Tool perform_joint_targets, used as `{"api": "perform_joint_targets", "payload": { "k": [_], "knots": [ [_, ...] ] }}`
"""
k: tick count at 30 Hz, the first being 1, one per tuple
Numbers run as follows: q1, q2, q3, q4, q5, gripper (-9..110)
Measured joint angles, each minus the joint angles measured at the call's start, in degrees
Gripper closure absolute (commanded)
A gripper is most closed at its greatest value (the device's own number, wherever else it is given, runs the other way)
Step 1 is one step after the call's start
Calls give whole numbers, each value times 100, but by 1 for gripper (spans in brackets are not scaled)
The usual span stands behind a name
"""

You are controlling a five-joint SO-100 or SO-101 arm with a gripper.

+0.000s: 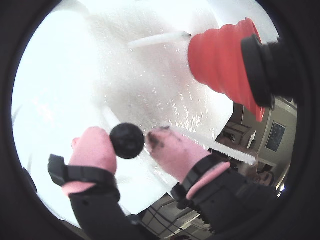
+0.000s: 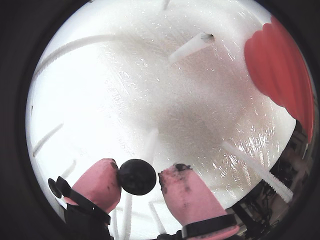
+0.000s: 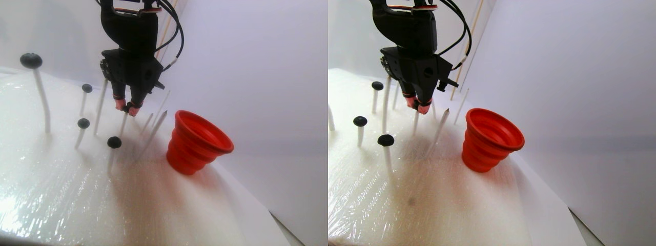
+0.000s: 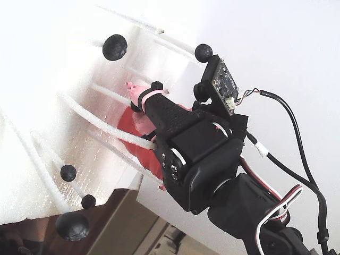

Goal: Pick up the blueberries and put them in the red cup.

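Note:
One of the blueberries (image 1: 127, 141) (image 2: 137, 176) sits between my gripper's (image 1: 129, 142) (image 2: 140, 177) pink fingertips. The left pad touches it. The smudged right pad (image 2: 172, 182) stands a hair off it, so the jaws are nearly closed round it without pinching. A white stick rises to it from below. In the stereo pair view my gripper (image 3: 128, 107) hangs over the foam, left of the red cup (image 3: 197, 141) (image 1: 220, 60) (image 2: 280, 75). Several more blueberries (image 3: 114, 142) (image 3: 83, 123) (image 4: 115, 47) top other sticks.
White sticks (image 3: 43, 97) (image 1: 160, 38) jut from the plastic-wrapped white foam slab (image 3: 77, 195), some bare, close around my gripper. In the fixed view the black arm (image 4: 196, 154) hides most of the cup. The foam's edge drops off at the lower right (image 3: 256, 215).

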Motion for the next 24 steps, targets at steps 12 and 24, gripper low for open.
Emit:
{"api": "perform_joint_targets", "payload": {
  "k": [12, 24],
  "knots": [
    [0, -62, 0, -141, -62, 92],
    [0, -62, 79, -141, -97, 93]
  ]
}}
